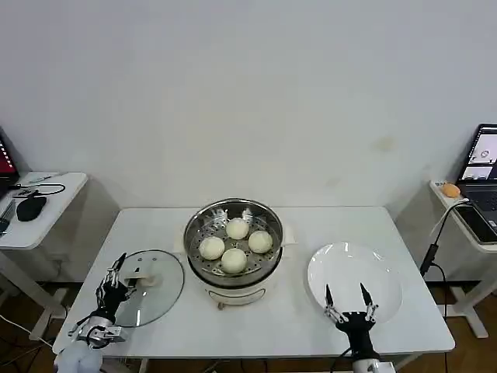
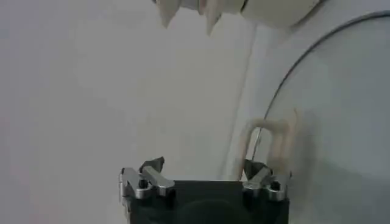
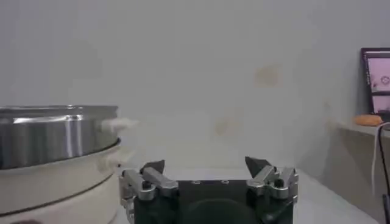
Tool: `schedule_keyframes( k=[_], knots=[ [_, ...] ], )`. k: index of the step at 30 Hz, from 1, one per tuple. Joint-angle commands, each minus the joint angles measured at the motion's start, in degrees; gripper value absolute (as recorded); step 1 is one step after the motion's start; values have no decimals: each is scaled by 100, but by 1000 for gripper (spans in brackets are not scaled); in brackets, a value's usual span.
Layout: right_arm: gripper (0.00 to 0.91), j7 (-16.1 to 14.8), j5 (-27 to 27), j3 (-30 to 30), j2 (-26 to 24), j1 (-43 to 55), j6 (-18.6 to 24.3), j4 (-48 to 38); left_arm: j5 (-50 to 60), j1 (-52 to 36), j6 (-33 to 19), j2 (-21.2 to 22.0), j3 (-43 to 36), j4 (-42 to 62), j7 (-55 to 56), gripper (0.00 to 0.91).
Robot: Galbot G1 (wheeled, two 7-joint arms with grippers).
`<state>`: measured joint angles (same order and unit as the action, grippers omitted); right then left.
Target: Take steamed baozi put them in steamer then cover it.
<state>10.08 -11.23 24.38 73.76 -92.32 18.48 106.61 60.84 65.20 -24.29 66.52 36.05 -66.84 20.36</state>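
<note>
The steamer point(image 1: 233, 268), a shiny steel basket on a cream pot base, stands mid-table. Several cream-white baozi point(image 1: 234, 259) lie inside on its perforated floor. The cover point(image 1: 159, 299), a clear glass lid with a cream handle point(image 1: 144, 279), lies flat on the table to the steamer's left. My left gripper point(image 1: 118, 281) is open at the lid's left edge, one finger close to the handle point(image 2: 269, 139) and touching nothing. My right gripper point(image 1: 347, 299) hangs open and empty over the near edge of the white plate point(image 1: 357, 264). The steamer's wall point(image 3: 55, 134) is off to its side.
The white plate is bare. A side table point(image 1: 46, 210) on the left carries a mouse and cables. Another on the right holds a laptop point(image 1: 481, 179) and an orange object, with a cable hanging beside the table's right edge.
</note>
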Motion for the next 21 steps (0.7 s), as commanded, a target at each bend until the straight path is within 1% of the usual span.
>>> schedule_keyframes(
  k=[1,2,8,21],
  knots=[
    [907,3,10,-7,9,-2,17,1,16,-45,18,41,-21,203,-1,30],
    [907,7,13,-8,12,-8,22,6,17,-46,17,52,-21,225,17,0],
    [907,17,25,-15,4,-28,58,25,35,-13,5,75,-30,284,48,0],
    [907,35,37,-68,-27,-25,182,-2,77,164,45,112,172,2,130,0]
  ],
)
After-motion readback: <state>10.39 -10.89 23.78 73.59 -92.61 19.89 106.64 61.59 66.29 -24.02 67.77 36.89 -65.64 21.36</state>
